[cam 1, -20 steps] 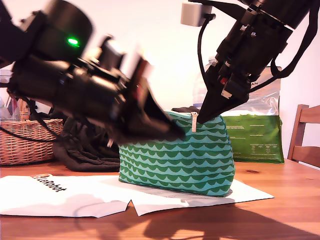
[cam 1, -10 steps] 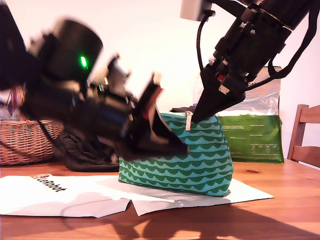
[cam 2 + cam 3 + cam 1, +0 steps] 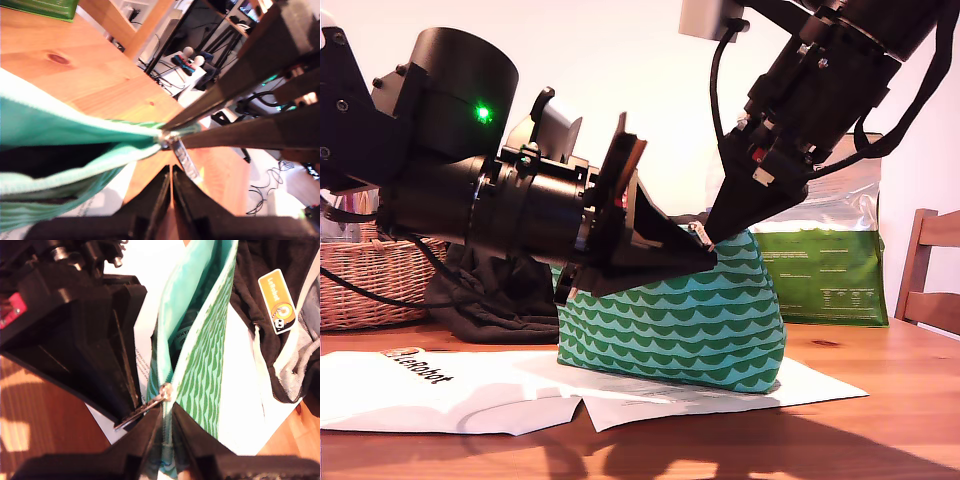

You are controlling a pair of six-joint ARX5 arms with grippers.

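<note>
Green wave-patterned fabric made up the zip pouch (image 3: 680,320), which stood on white paper sheets (image 3: 450,390) on the wooden table (image 3: 880,420), near the middle of the exterior view, with its zip partly open and a dark interior showing. My first gripper (image 3: 705,255) reached in from the exterior view's left to the pouch's top corner. Its jaws were pressed together, with the metal zip pull (image 3: 184,159) lying against one fingertip. Whether the pull was clamped could not be determined. My second gripper (image 3: 167,412) came down from the exterior view's upper right, its jaws pinching the pouch fabric at the zip's end, just beside the slider. The two grippers' tips met almost touching at that corner. A black garment (image 3: 480,300) lay behind the pouch, bearing a yellow label (image 3: 276,301). A wicker basket (image 3: 360,285) stood at the exterior view's left and a green bag (image 3: 825,275) behind the pouch at its right.
</note>
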